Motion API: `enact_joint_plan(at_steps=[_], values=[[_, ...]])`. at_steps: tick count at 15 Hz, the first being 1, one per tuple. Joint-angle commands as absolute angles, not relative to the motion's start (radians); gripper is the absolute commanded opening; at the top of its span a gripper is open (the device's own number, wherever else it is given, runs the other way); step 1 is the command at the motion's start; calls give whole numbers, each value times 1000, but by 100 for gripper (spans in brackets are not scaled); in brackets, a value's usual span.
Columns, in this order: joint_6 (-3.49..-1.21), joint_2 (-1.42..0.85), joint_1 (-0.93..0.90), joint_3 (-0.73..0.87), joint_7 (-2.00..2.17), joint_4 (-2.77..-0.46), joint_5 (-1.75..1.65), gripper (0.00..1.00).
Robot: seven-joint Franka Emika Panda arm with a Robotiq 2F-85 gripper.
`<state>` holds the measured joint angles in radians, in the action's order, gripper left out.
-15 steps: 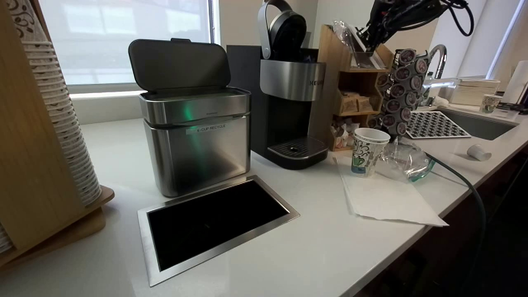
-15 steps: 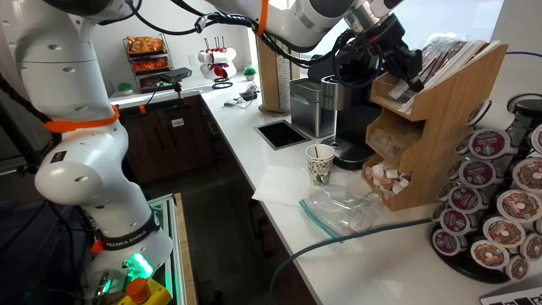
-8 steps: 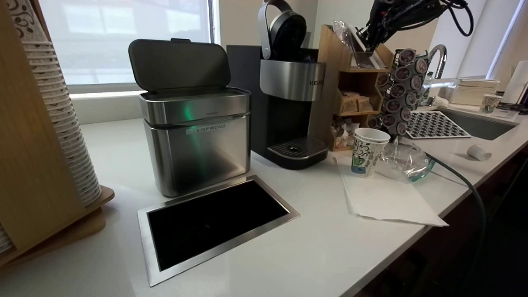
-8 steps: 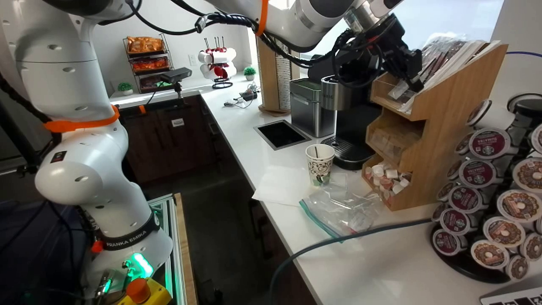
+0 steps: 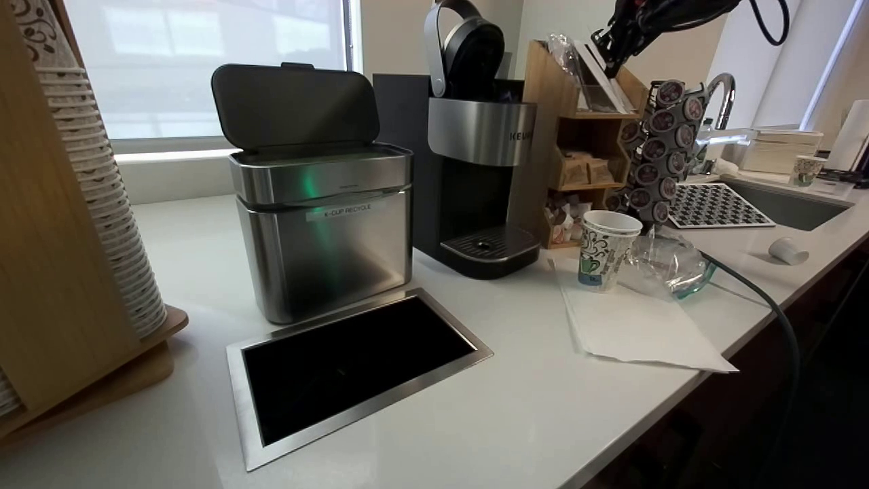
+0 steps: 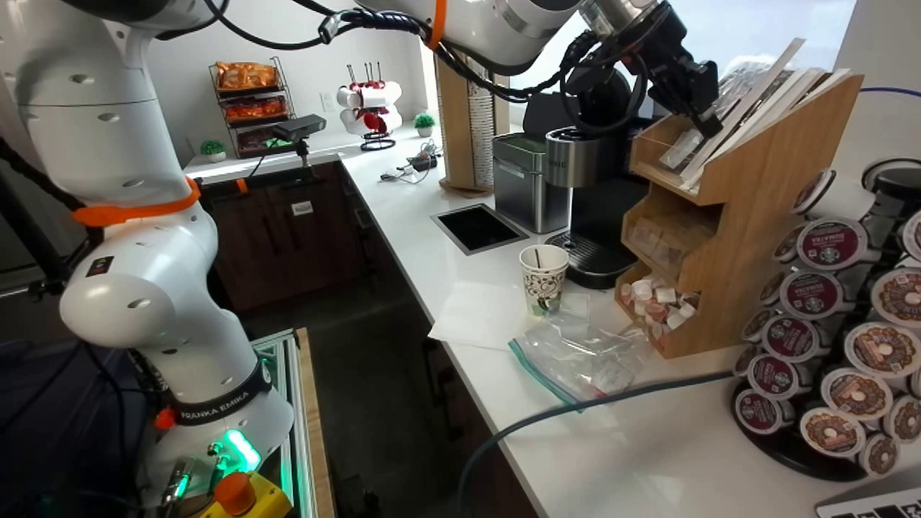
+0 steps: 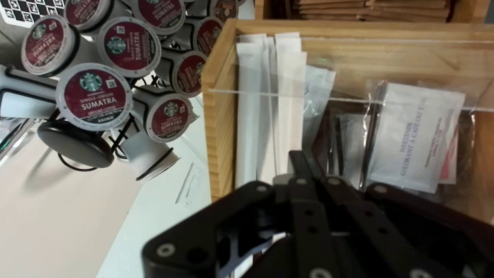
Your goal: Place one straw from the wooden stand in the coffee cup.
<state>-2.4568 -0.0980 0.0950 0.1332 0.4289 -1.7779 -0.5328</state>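
The wooden stand [image 6: 791,165] shows in both exterior views, with white wrapped straws in its top compartment. My gripper [image 6: 712,124] is just above that compartment, its fingers closed together. It is shut on a wrapped straw [image 6: 766,83], which stands tilted and higher than the others. In the wrist view the gripper [image 7: 303,153] has a grey wrapper strip [image 7: 314,98] running between its fingertips. White straws [image 7: 291,100] lie beside it. The patterned coffee cup [image 6: 545,288] stands upright on the counter, with a dark thin stick inside. It also shows in an exterior view [image 5: 601,261].
A rack of coffee pods [image 6: 813,295] stands beside the stand. The coffee machine [image 6: 583,162] is on its other side. A clear plastic bag [image 6: 583,352], paper sheets [image 6: 471,316] and a cable [image 6: 611,403] lie near the cup. Whitener packets [image 7: 417,135] share the top compartment.
My gripper has risen slightly out of the stand's top compartment. A wrapped straw has come up with it and now sticks out above the others. The cup has not moved.
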Motion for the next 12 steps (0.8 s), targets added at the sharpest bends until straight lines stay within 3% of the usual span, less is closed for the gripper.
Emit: enact_joint_plan(at_steps=[1,12], values=[[-2485,-68,88,142,449,-1797,-536,0],[-2482,70,97,115,532,-1867,-590,0]])
